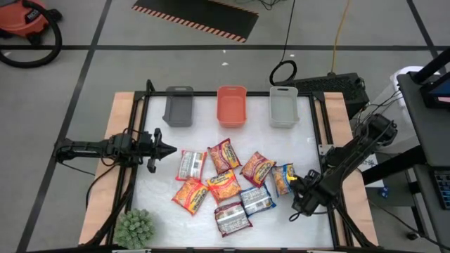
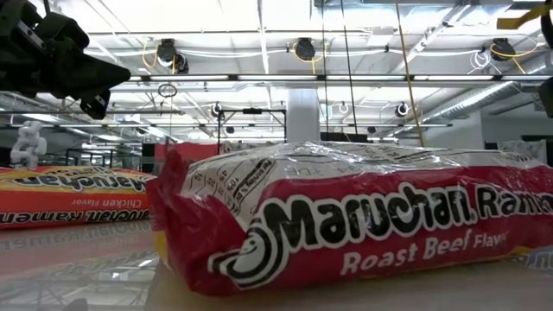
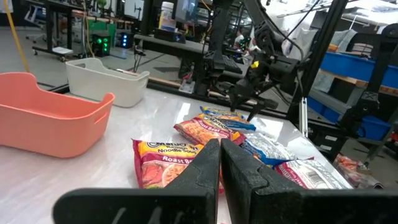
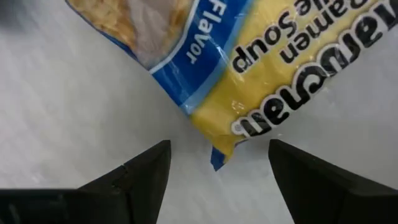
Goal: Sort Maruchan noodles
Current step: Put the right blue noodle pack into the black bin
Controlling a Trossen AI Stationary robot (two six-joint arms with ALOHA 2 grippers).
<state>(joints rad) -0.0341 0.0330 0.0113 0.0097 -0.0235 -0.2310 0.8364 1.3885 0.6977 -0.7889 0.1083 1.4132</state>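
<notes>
From above, crinkly flat Maruchan noodles are seen scattered in a loose cluster on the pale glossy table, below three smooth moulded bins: a dark grey bin, an orange bin and a light grey bin. The left gripper is held just left of the cluster, its fingers pressed together; the right gripper is set beside the blue-yellow packet at the cluster's right edge. At table height, a shiny red-silver Roast Beef packet fills the frame, an orange packet behind it. Through the left wrist, the dark fingers are shown closed above the packets. Through the right wrist, the fingers are spread wide, the blue-yellow packet's crimped corner lying between them, ungripped.
</notes>
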